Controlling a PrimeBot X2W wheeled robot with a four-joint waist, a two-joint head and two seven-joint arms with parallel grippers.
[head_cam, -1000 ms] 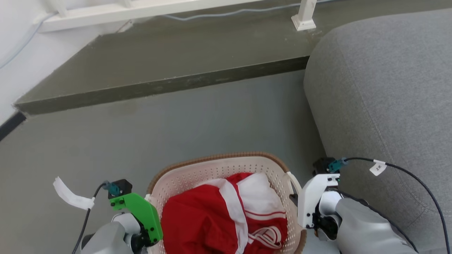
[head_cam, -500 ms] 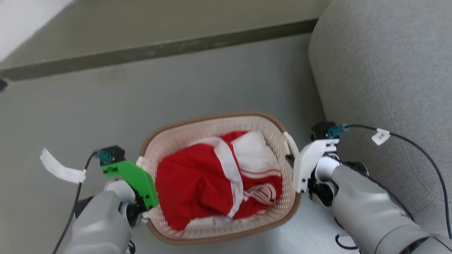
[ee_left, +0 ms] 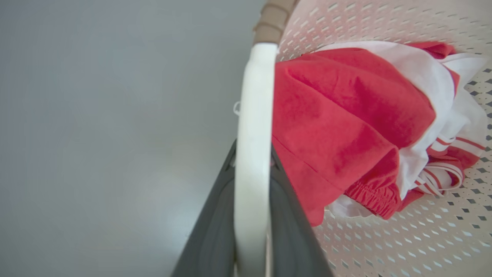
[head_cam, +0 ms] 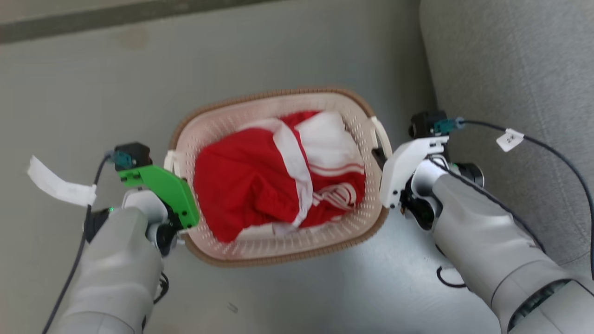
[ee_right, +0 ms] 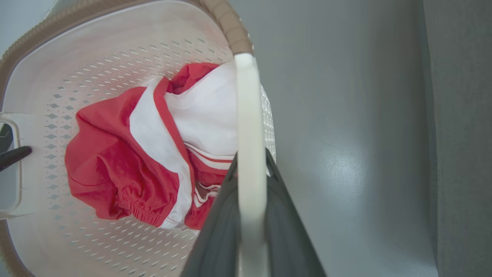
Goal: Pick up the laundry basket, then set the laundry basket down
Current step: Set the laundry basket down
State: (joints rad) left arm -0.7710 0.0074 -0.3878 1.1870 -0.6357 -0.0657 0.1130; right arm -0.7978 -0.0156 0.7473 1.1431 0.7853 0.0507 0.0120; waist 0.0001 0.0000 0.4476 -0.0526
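Note:
The laundry basket (head_cam: pixel 260 99) is cream-white and perforated with a brown woven rim, and it sits in the middle of the head view over the grey floor. A red and white garment (head_cam: pixel 274 176) lies in it. My left gripper (head_cam: pixel 178 188), under a green bracket, is at the basket's left loop handle (head_cam: pixel 168 160). In the left wrist view the dark fingers (ee_left: pixel 215 231) are shut on that white handle (ee_left: pixel 253 134). My right gripper (head_cam: pixel 381 160) holds the right loop handle (head_cam: pixel 383 134). Its fingers (ee_right: pixel 219 231) are shut on the handle (ee_right: pixel 250 134). I cannot tell whether the basket touches the floor.
A grey sofa (head_cam: pixel 510 69) stands close on the right, just beyond my right arm. A dark step edge (head_cam: pixel 116 14) runs across the top left. Tagged black cables (head_cam: pixel 510 139) trail from both wrists. Open grey floor (head_cam: pixel 93 93) lies ahead and to the left.
The head view has tilted down, so the railing and wall slid up out of the picture. The basket now shows whole. Both grippers keep their hold on the handles.

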